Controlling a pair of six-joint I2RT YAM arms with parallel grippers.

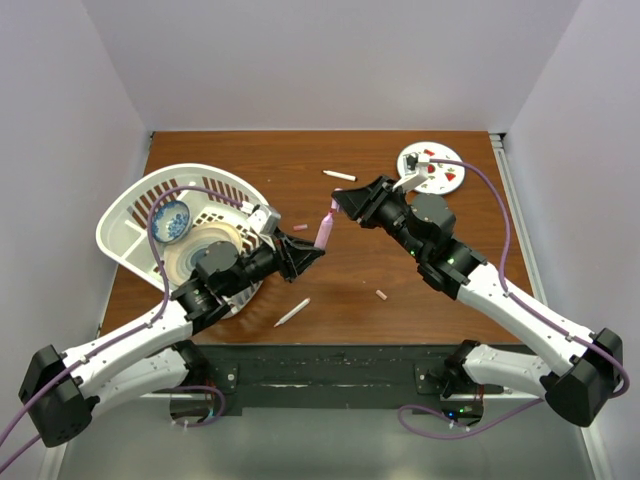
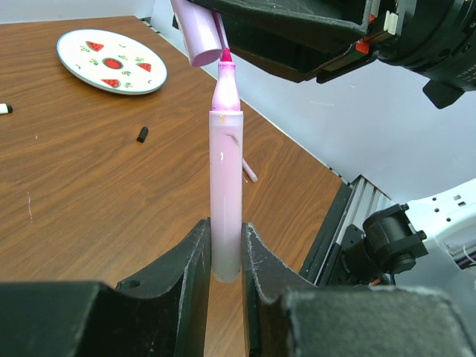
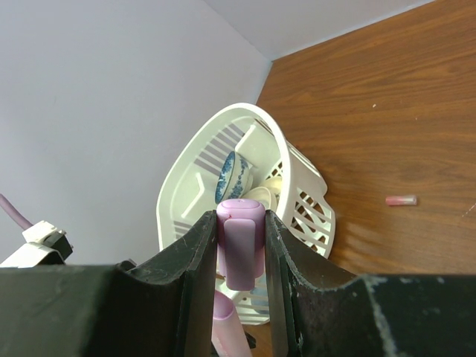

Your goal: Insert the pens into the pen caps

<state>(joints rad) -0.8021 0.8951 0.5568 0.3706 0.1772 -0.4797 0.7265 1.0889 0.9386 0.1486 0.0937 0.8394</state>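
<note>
A lilac pen (image 2: pixel 225 171) is gripped upright, tip up, in the left gripper (image 2: pixel 225 249). A lilac cap (image 2: pixel 197 33) is pinched in the right gripper (image 3: pixel 239 242), its mouth just beside the tip, slightly tilted, not yet seated.

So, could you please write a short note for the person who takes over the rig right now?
Left gripper: shut on the pink pen, held upright, tip bare.
Right gripper: shut on the lilac cap, just above that tip, not yet on.
Done: no pen capped, as far as visible.
Left: push this cap on; then the far white pen and near white pen, lying loose, with the pink cap, peach cap and black cap near the plate.
</note>
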